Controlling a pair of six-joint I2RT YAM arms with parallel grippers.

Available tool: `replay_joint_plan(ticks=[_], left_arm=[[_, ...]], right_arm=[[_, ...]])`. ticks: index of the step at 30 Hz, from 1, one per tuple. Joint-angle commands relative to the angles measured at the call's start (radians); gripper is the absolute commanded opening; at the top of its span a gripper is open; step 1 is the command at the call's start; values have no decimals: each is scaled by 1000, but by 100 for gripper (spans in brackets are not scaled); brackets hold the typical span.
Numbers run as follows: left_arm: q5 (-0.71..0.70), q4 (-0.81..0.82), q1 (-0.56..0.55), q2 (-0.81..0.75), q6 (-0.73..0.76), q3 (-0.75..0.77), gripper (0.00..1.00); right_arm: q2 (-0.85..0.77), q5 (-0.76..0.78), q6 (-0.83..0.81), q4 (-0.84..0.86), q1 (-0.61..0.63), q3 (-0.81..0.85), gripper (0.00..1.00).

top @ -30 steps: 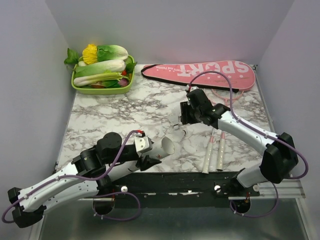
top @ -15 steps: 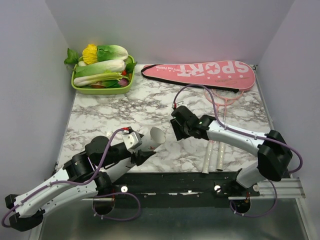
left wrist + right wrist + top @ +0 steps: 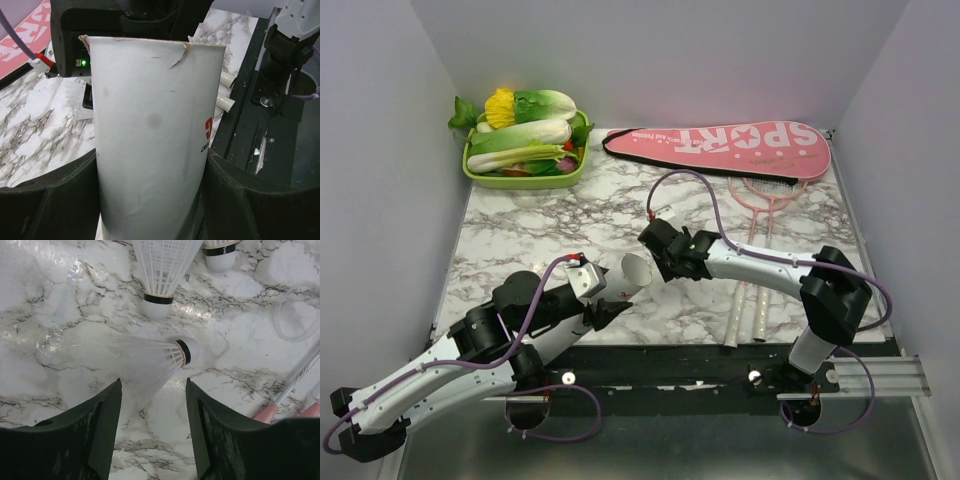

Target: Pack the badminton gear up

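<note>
Left fingers [image 3: 150, 190] clamp the white tube [image 3: 152, 120] at the counter's [image 3: 560, 215] 6 o'clock with its mouth toward 1 o'clock, where right fingers [image 3: 152, 415] hover part open over a shuttlecock [image 3: 157, 360]; a light grip could slip, or feathers snag the torn rim.

Lower end of tube [image 3: 155, 125], between left gripper [image 3: 152, 157] jaws, was cut off by frame edge; inside of its mouth was unseen. Between right gripper [image 3: 153, 382] jaws, shuttlecock [image 3: 150, 362] was blurred; no contact with jaws yet. Beyond those jaws, second shuttlecock [image 3: 159, 275] was cropped at top. Right of jaws, racket handles [image 3: 292, 390] were cut off by edge.
</note>
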Motion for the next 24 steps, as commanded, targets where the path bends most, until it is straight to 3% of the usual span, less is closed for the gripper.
replay_joint_plan(ticks=[1, 10, 17, 24], left_arm=[[-7, 18, 5, 2, -8, 9, 0], [-4, 16, 5, 3, -4, 9, 0], [-4, 13, 4, 10, -4, 9, 0], [19, 21, 4, 14, -4, 3, 0]], right_arm=[[64, 123, 29, -44, 22, 58, 63], [111, 157, 66, -41, 25, 65, 40], [107, 235, 119, -103, 25, 75, 1], [-16, 263, 153, -174, 25, 65, 1]])
